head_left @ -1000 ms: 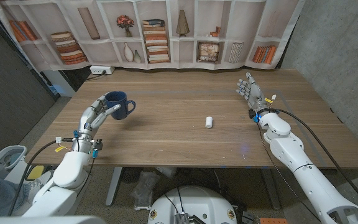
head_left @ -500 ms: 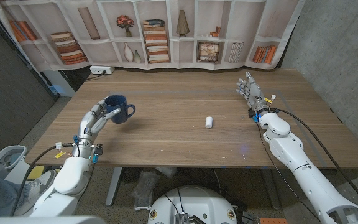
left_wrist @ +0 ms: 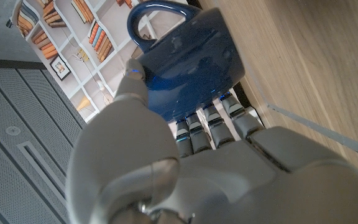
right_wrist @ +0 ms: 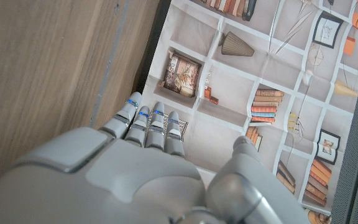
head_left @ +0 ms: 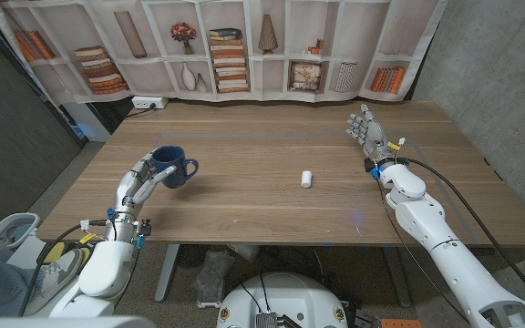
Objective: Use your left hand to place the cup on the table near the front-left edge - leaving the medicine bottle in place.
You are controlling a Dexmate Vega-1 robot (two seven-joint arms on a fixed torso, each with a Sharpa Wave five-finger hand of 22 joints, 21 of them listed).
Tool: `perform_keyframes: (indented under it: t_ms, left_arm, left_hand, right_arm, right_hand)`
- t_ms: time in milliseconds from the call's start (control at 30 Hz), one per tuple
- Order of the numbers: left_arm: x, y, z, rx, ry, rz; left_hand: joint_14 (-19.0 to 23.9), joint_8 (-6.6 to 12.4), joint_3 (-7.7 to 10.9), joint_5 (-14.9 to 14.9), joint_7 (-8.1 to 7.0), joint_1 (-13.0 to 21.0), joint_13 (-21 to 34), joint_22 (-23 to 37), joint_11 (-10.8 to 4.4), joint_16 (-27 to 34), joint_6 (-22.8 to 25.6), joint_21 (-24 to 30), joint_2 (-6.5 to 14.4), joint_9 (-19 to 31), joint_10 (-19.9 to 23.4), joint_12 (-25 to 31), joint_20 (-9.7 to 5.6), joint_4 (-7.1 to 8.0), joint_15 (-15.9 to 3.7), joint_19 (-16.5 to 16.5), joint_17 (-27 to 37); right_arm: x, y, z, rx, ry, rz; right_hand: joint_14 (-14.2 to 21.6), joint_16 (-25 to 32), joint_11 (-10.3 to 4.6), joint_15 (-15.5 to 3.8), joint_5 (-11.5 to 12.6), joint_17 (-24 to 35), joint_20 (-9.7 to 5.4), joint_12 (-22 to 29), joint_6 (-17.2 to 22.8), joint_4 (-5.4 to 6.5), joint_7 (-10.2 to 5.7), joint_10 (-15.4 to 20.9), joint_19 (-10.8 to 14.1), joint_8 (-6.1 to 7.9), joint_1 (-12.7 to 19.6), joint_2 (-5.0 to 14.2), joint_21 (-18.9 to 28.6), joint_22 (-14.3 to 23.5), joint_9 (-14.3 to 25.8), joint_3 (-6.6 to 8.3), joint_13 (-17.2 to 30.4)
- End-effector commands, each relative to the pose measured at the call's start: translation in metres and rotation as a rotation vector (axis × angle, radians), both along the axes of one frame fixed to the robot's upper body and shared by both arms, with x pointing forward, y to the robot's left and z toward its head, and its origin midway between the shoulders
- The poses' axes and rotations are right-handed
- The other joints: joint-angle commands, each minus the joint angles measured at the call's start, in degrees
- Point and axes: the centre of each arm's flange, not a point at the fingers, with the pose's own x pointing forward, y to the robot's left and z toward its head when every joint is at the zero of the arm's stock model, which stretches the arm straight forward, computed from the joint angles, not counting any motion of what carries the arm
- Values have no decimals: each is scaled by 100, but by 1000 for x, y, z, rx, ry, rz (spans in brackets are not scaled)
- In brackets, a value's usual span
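A printed backdrop of bookshelves, with books, vases and a flower pot, hangs behind a long wooden table of brown grain; a white power strip sits by its far left corner. At the left, the left hand holds a dark blue cup over the table's left part, near the left edge. In the left wrist view the cup is glossy and rounded, its loop handle facing away from the palm, with the thumb on one side and the fingers along the other. Nothing lies between cup and table edge. Near the middle, well apart from the cup, a small white medicine bottle stands upright. At the right, the right hand stands with fingers straight and slightly spread, holding nothing.
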Motion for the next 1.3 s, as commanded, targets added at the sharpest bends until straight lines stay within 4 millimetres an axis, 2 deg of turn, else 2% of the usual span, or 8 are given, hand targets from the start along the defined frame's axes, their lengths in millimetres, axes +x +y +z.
perform_keyframes:
  t_ms: [33,200,500,900,1100,1300]
  left_arm:
    - [-17,-2,-11,-6,-23,31]
    - [-25,-3,-18,-10,-35,65]
    - [-33,-1,-34,-40,-38,86]
    - [-31,2,-55,-74,-45,87]
    - [-29,2,-62,-81,-62,91]
    - [-28,2,-69,-84,-73,103]
  left_hand:
    - [16,16,326,36,-179,42,12,16,-108,-9,204,0,122,19,124,26,-2,270,-137,-2,16]
    - [15,25,328,36,-199,43,18,16,-174,-10,236,-7,119,20,148,32,-16,270,-160,-11,15]
    - [19,33,329,36,-225,45,26,16,-181,-10,276,-25,109,21,173,39,-33,267,-180,-44,14]
    - [59,43,329,36,-261,44,38,16,-260,3,329,-37,95,21,229,52,-54,265,-217,-53,13]
    - [44,44,333,38,-276,45,43,16,-216,-4,342,-42,97,21,224,47,-60,266,-232,-59,13]
    - [33,39,333,39,-293,46,48,16,-247,-9,343,-50,91,20,235,48,-78,265,-251,-69,13]
  right_arm:
    - [-1,-1,-2,2,-3,3]
    - [-1,0,1,-6,-5,5]
    - [0,2,5,-23,-1,10]
    - [-1,1,3,-25,25,10]
    - [-3,1,3,-31,26,12]
    - [-2,0,3,-27,24,18]
  right_hand:
    - [55,-1,20,8,-3,14,-23,11,43,-14,-11,40,50,22,11,21,-21,19,19,-26,14]
    - [52,-3,27,8,-3,14,-21,14,41,-15,-14,48,53,21,12,22,-28,19,19,-29,14]
    - [53,-4,10,5,-3,14,-17,10,46,-17,-15,43,59,22,11,24,-45,19,19,-34,14]
    - [60,-2,14,11,-4,15,-17,11,47,-18,-12,48,66,21,8,27,-63,20,19,-41,14]
    - [59,-4,16,9,-3,14,-18,10,49,-19,-13,47,69,21,9,30,-74,21,19,-44,15]
    - [60,-4,9,7,-3,14,-18,11,51,-21,-16,51,73,21,10,31,-82,21,19,-46,15]
